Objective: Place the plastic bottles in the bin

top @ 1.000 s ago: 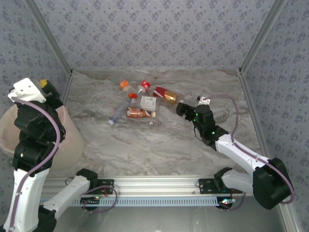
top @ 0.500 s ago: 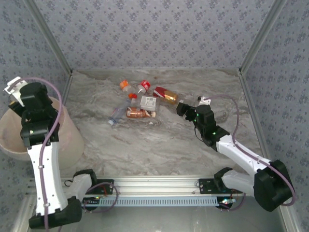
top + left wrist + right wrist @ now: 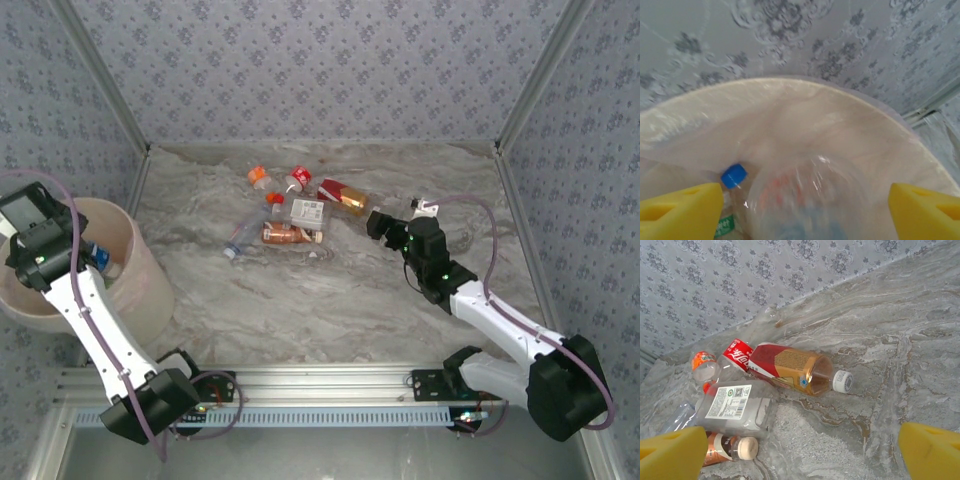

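Left jaws apart; bottle (image 3: 807, 197) blurred

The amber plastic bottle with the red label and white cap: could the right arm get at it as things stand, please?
Probably yes. The right gripper is open and faces the amber plastic bottle, which lies on its side with only bare marbled table between them.

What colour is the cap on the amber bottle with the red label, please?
White; the cap shows best in the right wrist view.
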